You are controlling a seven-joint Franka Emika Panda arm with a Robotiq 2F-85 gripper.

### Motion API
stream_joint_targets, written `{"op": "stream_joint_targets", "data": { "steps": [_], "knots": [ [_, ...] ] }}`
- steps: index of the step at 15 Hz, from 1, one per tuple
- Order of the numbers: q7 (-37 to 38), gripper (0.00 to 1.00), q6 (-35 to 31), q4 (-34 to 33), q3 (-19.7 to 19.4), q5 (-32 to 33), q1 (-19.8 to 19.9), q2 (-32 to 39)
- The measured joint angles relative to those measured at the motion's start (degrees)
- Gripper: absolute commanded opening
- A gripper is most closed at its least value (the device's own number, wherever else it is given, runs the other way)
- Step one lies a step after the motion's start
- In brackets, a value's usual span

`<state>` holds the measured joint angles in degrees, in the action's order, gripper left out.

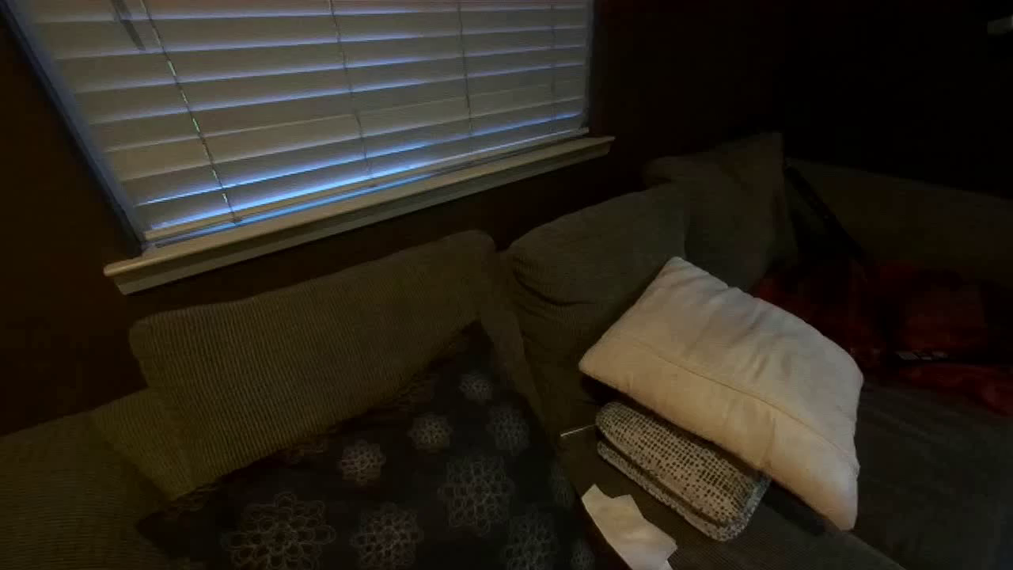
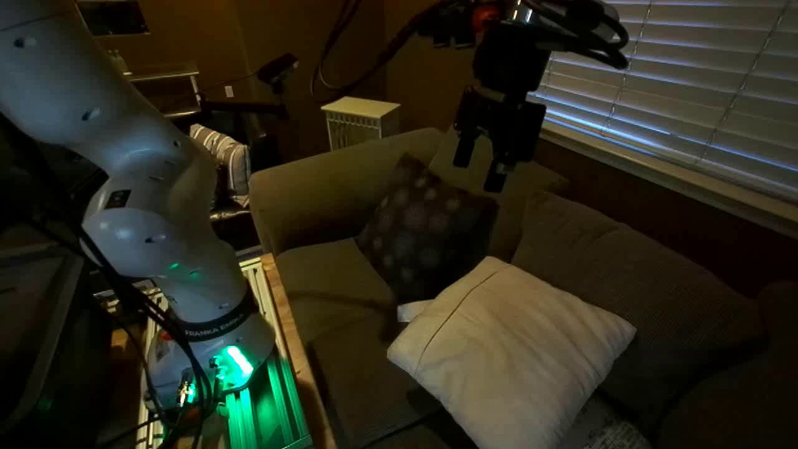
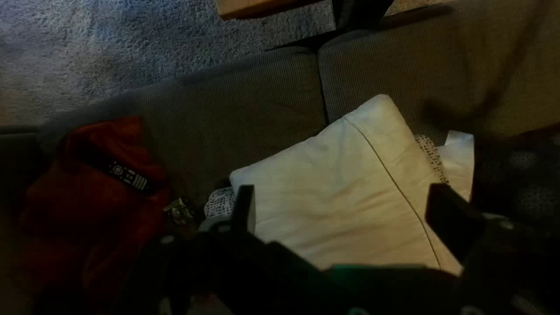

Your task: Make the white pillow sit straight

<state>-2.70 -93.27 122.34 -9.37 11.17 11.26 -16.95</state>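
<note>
The white pillow [image 1: 728, 372] lies slanted, a plain face up, on top of a flatter grey-patterned cushion [image 1: 673, 467] on the couch seat. It also shows in an exterior view [image 2: 511, 349] and in the wrist view [image 3: 323, 179], with a seam along one side. No sprig markings show. The patterned cushion is mostly hidden; its edges peek out in the wrist view [image 3: 218, 203]. My gripper [image 2: 479, 169] hangs in the air above the couch, apart from the pillow. In the wrist view the gripper [image 3: 341, 197] is open, its fingers wide apart with nothing held, the pillow below.
A dark flower-patterned cushion [image 2: 424, 224] leans in the couch corner. A white sheet [image 1: 629, 526] lies beside the patterned cushion. A red blanket [image 3: 100, 210] with a remote [image 3: 129, 175] lies on the seat. Couch back cushions [image 2: 623, 268] and a window sill [image 1: 364, 218] stand behind.
</note>
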Motion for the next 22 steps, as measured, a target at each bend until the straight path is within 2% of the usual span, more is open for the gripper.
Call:
{"op": "stream_joint_targets", "data": {
  "steps": [8, 11, 15, 19, 22],
  "knots": [
    [0.03, 1.0, 0.93, 0.87, 0.04, -0.97, -0.58, 0.26],
    [3.71, 1.0, 3.12, 3.44, 0.88, -6.23, -1.97, 1.62],
    [11.2, 1.0, 2.66, 7.84, 3.66, -12.95, -4.39, 4.25],
    [20.14, 1.0, -2.17, 12.96, 6.4, -14.9, -5.63, 6.57],
    [26.58, 1.0, -11.52, 17.89, 8.18, -14.93, -6.34, 7.48]
  ]
}}
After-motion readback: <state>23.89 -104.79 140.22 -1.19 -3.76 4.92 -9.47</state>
